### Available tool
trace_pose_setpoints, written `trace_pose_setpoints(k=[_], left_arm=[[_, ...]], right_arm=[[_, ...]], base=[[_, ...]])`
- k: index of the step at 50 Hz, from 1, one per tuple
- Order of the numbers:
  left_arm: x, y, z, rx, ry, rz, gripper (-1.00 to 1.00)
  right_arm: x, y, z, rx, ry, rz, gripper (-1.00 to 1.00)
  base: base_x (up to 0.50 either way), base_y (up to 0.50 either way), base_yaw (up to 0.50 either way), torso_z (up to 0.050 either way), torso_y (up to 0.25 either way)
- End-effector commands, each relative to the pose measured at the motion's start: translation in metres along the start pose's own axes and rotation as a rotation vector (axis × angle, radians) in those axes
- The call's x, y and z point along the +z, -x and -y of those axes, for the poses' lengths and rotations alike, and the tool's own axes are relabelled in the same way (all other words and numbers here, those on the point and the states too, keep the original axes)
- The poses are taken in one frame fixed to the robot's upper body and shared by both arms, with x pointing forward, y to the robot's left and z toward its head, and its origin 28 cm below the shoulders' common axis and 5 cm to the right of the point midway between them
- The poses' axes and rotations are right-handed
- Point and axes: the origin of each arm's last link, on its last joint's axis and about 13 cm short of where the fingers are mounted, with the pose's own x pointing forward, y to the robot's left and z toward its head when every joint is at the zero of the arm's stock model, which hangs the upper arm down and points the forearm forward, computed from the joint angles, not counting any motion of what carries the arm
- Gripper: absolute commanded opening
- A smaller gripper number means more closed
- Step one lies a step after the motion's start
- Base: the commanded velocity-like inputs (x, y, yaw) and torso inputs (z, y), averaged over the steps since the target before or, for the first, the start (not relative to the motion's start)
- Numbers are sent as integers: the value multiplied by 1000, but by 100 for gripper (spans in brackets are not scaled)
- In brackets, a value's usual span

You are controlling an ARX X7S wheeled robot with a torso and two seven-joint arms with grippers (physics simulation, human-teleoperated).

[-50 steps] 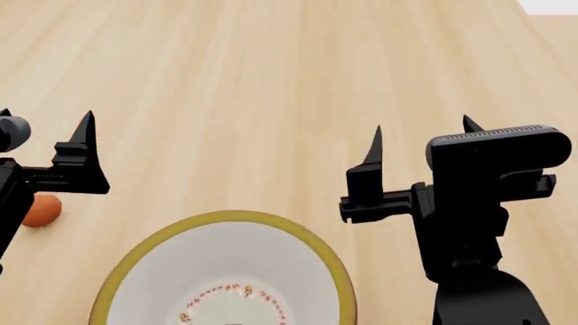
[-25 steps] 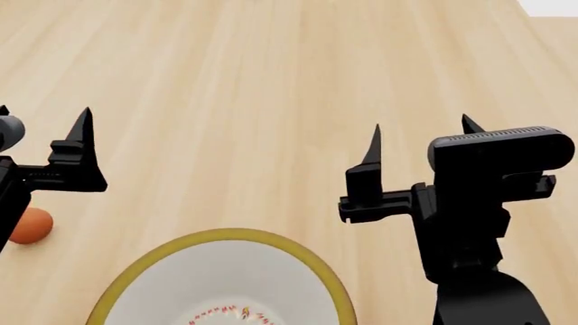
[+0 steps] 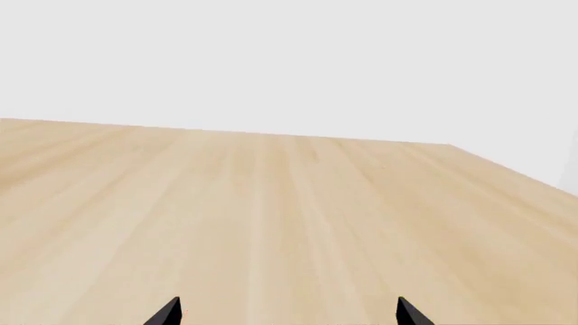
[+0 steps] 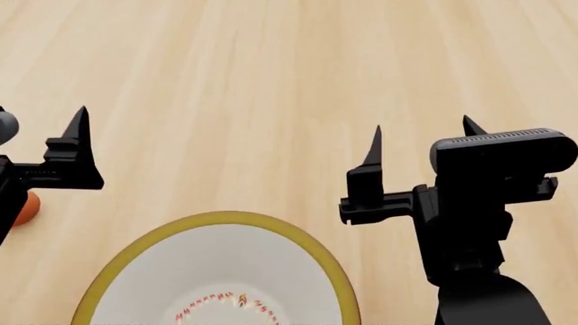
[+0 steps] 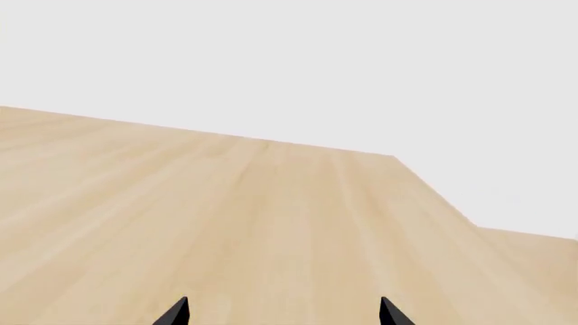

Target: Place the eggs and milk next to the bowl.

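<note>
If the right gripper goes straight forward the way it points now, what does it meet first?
Probably nothing: ahead of the right gripper the right wrist view shows only bare wooden table up to its far edge.

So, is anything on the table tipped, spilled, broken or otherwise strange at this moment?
Nothing stands out. The bowl sits upright and looks empty and undamaged. The orange-brown egg lies whole on the table, mostly hidden behind the left tool. Both that and the right tool are open and empty. No milk is in view.

Matte black arms, each pincer [image 4: 420,145] with pointed triangular fingertips, a ribbed black camera block [image 4: 503,150] on the right wrist
</note>
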Motion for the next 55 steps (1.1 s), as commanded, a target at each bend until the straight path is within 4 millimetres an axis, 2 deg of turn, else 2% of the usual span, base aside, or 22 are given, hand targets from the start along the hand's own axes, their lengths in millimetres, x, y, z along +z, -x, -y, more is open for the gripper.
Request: trace_pose_setpoints(k=[1, 7, 21, 30, 55], left_arm=[[1, -1, 0, 6, 17, 8, 100], [3, -1, 0, 22, -5, -25, 100], [19, 18, -12, 189, -97, -150, 100], [23, 29, -18, 234, -75, -209, 100], [5, 46, -29, 283, -43, -331, 100]], right_arm=[[2, -1, 2, -7, -9, 15, 100], [1, -2, 2, -7, -12, 15, 100], [-2, -1, 2, -5, -23, 14, 100], [-3, 0, 3, -5, -28, 14, 100], [-4, 2, 3, 1, -36, 14, 100]], base=[[0, 0, 0, 0, 0], [0, 0, 0, 0, 0], [0, 0, 0, 0, 0], [0, 0, 0, 0, 0], [0, 0, 0, 0, 0]])
